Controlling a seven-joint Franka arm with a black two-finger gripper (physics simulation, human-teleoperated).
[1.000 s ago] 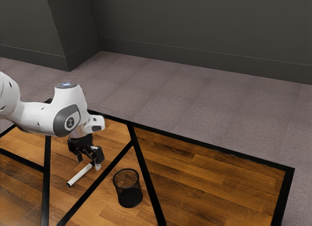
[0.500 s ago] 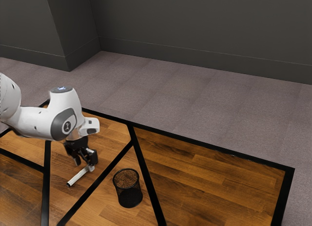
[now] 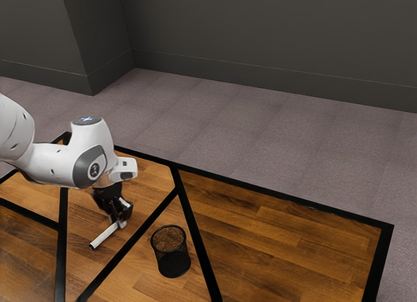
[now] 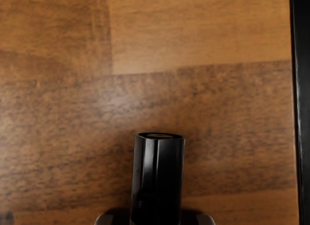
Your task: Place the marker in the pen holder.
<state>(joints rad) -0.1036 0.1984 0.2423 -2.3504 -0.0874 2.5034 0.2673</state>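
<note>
Down at the table, my gripper (image 3: pixel 120 220) is shut on one end of the marker (image 3: pixel 105 236), toward the exterior view's left. The white body slants away from the fingers, its far end low at the tabletop. In the wrist view the marker's glossy black end (image 4: pixel 157 181) sticks out between the two fingertips of the gripper (image 4: pixel 156 220), one on each side. The pen holder (image 3: pixel 172 261), a black mesh cup, stands upright and apart from the marker, farther to the exterior view's right.
Black strips (image 3: pixel 133 241) divide the wooden tabletop (image 3: pixel 280 237); one runs between the marker and the pen holder. In the wrist view a black strip (image 4: pixel 302 108) passes beside the wood. Carpet and dark walls lie beyond the table.
My hand moved slightly toward the exterior view's left and lower, then a little back right. The fingers, apart earlier, have come together on the marker. The marker and pen holder show no clear movement.
</note>
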